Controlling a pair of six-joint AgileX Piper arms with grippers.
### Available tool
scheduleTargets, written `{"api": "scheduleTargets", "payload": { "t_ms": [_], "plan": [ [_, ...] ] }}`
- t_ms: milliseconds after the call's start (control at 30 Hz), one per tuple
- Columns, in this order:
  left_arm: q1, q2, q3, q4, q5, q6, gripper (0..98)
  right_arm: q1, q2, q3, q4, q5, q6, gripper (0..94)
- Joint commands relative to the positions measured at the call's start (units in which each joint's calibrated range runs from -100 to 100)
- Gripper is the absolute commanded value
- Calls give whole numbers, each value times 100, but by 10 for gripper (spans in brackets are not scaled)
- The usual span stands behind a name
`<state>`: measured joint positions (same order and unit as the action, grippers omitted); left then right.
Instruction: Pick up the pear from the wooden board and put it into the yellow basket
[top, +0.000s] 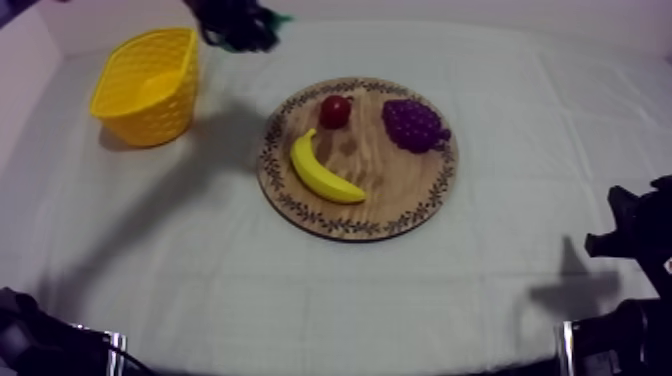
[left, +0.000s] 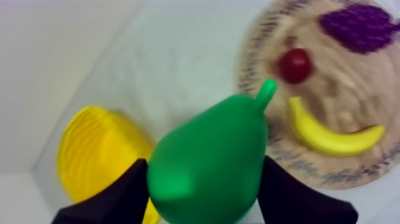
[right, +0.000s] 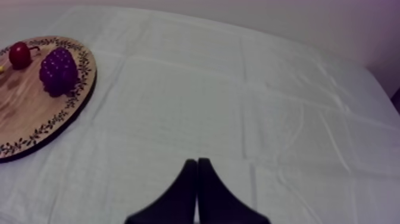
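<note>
The pick-up half of the task is judged done: the pear (left: 209, 156) is off the round wooden board (top: 392, 190) and is gripped by its wide lower body in the left claw (left: 202, 176), with 1 black finger (left: 122, 193) pressed to each side and the stem pointing toward the board. In the top view, this claw is seen at the upper left of the frame, raised above the surface (top: 200, 270), just beside the far right corner of the yellow basket (top: 148, 86) but not yet over its opening. A short sideways carry over the rim and a release are what remain.

3 fruits are left on the board: a banana (top: 324, 172), a small red fruit (top: 335, 110) and a bunch of grapes (top: 413, 124).

Bare cloth lies between basket and board, so the path is unobstructed. The back edge of the surface lies close behind the claw, and the basket's wall must be cleared from above. The right claw (right: 197, 162) is clenched on nothing, parked at the lower right, well apart.
</note>
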<state>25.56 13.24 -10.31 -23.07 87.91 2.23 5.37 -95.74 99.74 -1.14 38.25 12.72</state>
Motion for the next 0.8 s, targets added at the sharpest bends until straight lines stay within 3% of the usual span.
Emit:
{"api": "scheduleTargets", "payload": {
  "t_ms": [0, 367, 767],
  "plan": [
    [-449, -271, 194, -8, -151, -76, 574, -1, -2, 4, 0, -3, 0, 3],
    [-1540, -16, 512, 17, -1070, -352, 577, -1, -2, 4, 0, -3, 0, 3],
    [-2134, 996, 650, 283, -1985, -446, 583, -1, -2, 4, 0, -3, 0, 3]
  ]
}}
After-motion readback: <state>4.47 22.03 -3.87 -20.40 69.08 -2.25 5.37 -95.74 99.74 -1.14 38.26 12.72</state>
